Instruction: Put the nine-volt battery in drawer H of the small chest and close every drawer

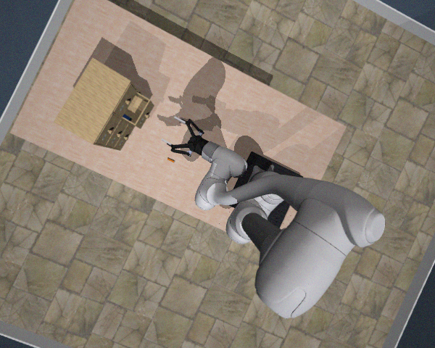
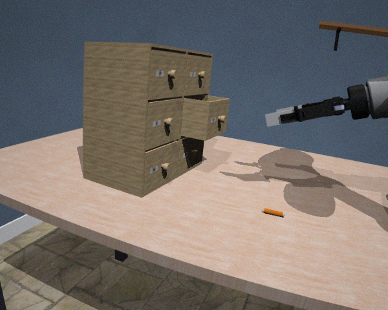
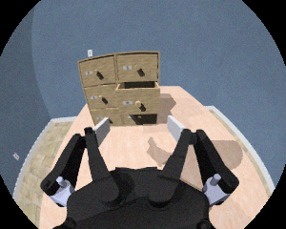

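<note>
Pink table (image 1: 135, 168) (image 2: 204, 216) (image 3: 129, 143), seen from above: chest (image 1: 93, 101) (image 2: 116, 110) (image 3: 115, 72) at the gripper's ten o'clock, one drawer (image 1: 143, 119) (image 2: 196, 116) (image 3: 139, 97) out, blue battery (image 1: 126, 117) inside; orange cell (image 1: 170, 159) (image 2: 273, 212) at six o'clock; gripper (image 1: 172, 130) (image 2: 277, 116) (image 3: 138, 123) wide, holding nothing.

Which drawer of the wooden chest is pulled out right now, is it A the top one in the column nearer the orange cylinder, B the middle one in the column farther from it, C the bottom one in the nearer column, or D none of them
B: the middle drawer of the farther column juts out from the chest's front, its open top showing.
</note>
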`<control>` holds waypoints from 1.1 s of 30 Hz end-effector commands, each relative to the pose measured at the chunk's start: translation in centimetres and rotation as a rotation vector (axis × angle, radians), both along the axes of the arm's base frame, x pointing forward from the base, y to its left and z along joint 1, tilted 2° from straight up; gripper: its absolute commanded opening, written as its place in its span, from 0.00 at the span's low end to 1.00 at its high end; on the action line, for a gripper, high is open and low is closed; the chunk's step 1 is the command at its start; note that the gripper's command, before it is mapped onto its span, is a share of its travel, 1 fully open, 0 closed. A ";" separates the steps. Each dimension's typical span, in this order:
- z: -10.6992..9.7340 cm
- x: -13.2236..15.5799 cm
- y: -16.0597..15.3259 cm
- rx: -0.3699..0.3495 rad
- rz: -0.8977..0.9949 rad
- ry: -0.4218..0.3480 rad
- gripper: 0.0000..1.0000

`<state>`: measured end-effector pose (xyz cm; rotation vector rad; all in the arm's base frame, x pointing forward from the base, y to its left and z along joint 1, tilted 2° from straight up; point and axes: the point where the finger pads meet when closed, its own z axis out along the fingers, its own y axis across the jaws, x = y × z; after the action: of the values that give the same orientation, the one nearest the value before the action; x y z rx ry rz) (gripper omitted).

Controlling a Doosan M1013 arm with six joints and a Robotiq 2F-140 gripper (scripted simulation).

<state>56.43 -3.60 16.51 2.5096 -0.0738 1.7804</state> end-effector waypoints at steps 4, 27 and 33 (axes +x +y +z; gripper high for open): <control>0.0 0.0 0.0 0.000 0.000 0.000 0.00; -0.2 0.6 -0.1 0.000 0.000 0.000 0.00; -0.6 2.1 -0.2 0.000 0.000 0.000 0.00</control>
<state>57.79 -3.71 16.10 2.5097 -0.0736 1.7804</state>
